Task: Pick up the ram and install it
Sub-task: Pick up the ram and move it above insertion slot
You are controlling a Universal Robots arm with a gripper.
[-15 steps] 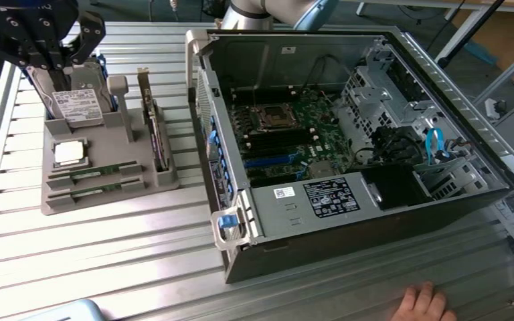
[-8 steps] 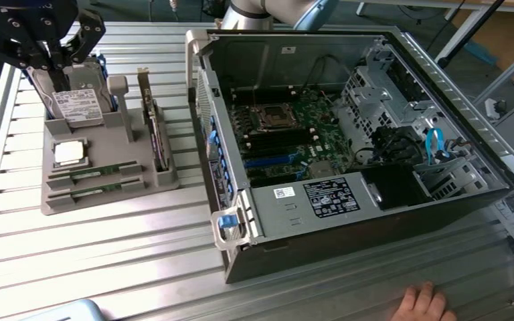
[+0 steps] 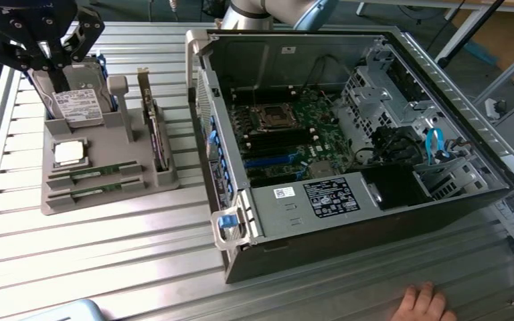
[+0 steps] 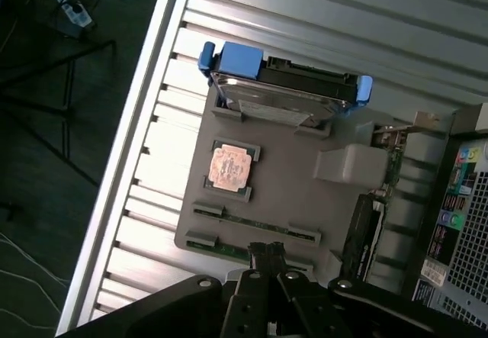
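Two green ram sticks lie in slots at the front of the grey holder tray [image 3: 105, 200]: one ram [image 3: 94, 172] and a second ram [image 3: 94, 190] beside it. The wrist view looks down on them, one ram [image 4: 255, 223] in full and the other ram [image 4: 225, 249] partly behind my fingertips. My gripper [image 3: 45, 52] hangs high over the tray's front part, well above the sticks. Its fingers [image 4: 267, 255] are shut with nothing between them.
The tray also carries a hard drive [image 4: 282, 94] in blue brackets, a square processor [image 4: 230, 169] and an upright dark expansion card [image 3: 154, 130]. The open computer case [image 3: 347, 134] lies at the exterior view's right, motherboard slots [image 3: 275, 140] exposed. A person's hand [image 3: 425, 304] rests near the front edge.
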